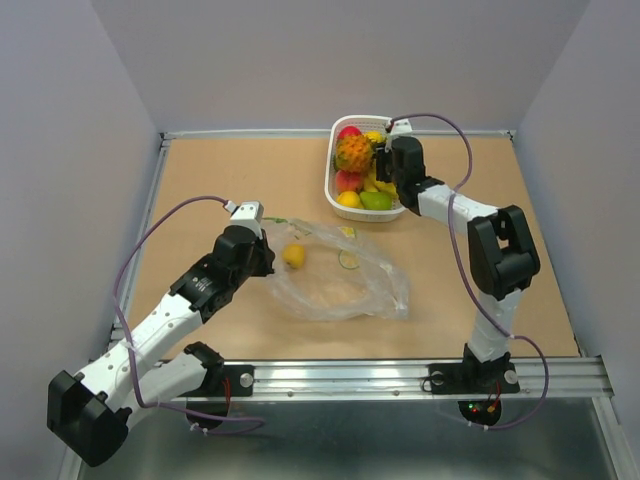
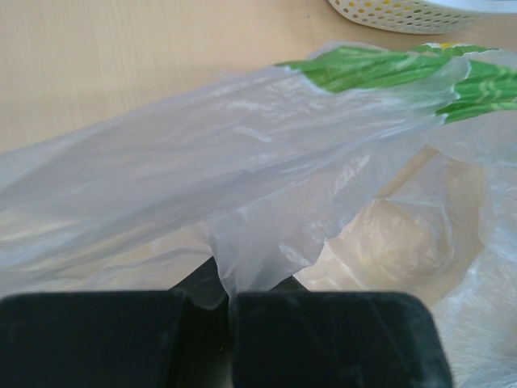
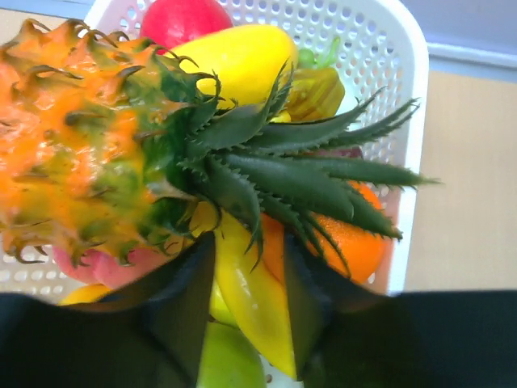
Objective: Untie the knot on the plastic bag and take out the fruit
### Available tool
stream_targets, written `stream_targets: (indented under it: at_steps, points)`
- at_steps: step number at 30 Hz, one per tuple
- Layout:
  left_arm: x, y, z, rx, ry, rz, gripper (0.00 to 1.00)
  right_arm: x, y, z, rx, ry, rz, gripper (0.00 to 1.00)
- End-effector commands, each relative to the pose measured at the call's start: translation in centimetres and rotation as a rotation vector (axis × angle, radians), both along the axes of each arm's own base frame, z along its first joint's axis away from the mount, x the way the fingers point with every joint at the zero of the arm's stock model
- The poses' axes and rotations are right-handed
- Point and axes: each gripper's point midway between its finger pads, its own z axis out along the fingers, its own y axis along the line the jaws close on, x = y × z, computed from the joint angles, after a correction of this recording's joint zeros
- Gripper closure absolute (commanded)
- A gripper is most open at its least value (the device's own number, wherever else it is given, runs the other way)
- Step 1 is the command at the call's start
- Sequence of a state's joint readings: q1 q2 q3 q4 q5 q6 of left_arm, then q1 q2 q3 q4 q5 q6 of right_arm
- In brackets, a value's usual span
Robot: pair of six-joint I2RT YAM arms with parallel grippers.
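Observation:
The plastic bag (image 1: 345, 290) lies flat and slack at mid-table, with no knot showing. My left gripper (image 1: 265, 258) is shut on the bag's left edge; in the left wrist view the film (image 2: 242, 162) runs down between the closed fingers of the gripper (image 2: 229, 295). A yellow oval fruit (image 1: 293, 256) sits at the bag's left end, blurred through the plastic (image 2: 400, 238). My right gripper (image 1: 383, 165) is over the white basket (image 1: 330, 175), jaws open (image 3: 246, 271), with the small pineapple (image 3: 81, 137) lying on the pile and its leaves at the fingertips.
The basket (image 3: 404, 73) holds a red apple (image 3: 182, 16), an orange (image 3: 359, 242), a peach (image 3: 113, 267), a green fruit (image 3: 234, 364) and bananas (image 3: 250, 307). It stands at the table's back edge, with the basket rim (image 2: 404, 16) just beyond the bag. Walls enclose three sides.

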State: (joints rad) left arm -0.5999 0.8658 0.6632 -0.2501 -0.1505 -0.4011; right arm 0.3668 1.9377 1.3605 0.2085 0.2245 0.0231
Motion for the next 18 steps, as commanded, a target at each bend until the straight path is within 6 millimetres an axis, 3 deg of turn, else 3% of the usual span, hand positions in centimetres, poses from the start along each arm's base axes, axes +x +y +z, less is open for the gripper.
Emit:
stream_targets:
  at_steps: [1,3,5,7,11,12,14,16,18]
  points:
    - [0.4,-0.2,1.0,-0.027,-0.046,-0.009,1.00,0.5,-0.5,8.3,0.092,-0.184,-0.051,0.47]
    - [0.4,-0.2,1.2,-0.031,-0.050,-0.009,1.00,-0.2,-0.6,8.6,0.084,-0.183,-0.037,0.29]
    - [0.4,-0.2,1.2,-0.032,-0.053,-0.009,1.00,-1.1,-0.7,10.3,0.091,-0.203,-0.025,0.20]
    - [0.5,-0.1,1.4,-0.037,-0.059,-0.006,1.00,-2.2,-0.5,10.8,0.089,-0.189,0.010,0.13]
    - [0.5,0.1,1.6,-0.039,-0.067,0.000,1.00,-5.6,1.1,13.7,0.115,-0.194,0.149,0.07]
    - [0.5,0.1,1.5,-0.038,-0.066,0.001,1.00,-7.6,2.3,15.1,0.124,-0.203,0.222,0.07]
    - [0.5,0.1,1.6,-0.038,-0.066,0.001,1.00,-9.6,3.3,16.1,0.129,-0.204,0.273,0.07]
    - [0.6,0.2,1.6,-0.036,-0.067,0.006,1.00,-13.4,6.3,16.8,0.149,-0.192,0.398,0.06]
    - [0.7,0.3,1.9,-0.032,-0.077,0.008,1.00,-15.9,8.1,16.4,0.117,-0.181,0.471,0.07]
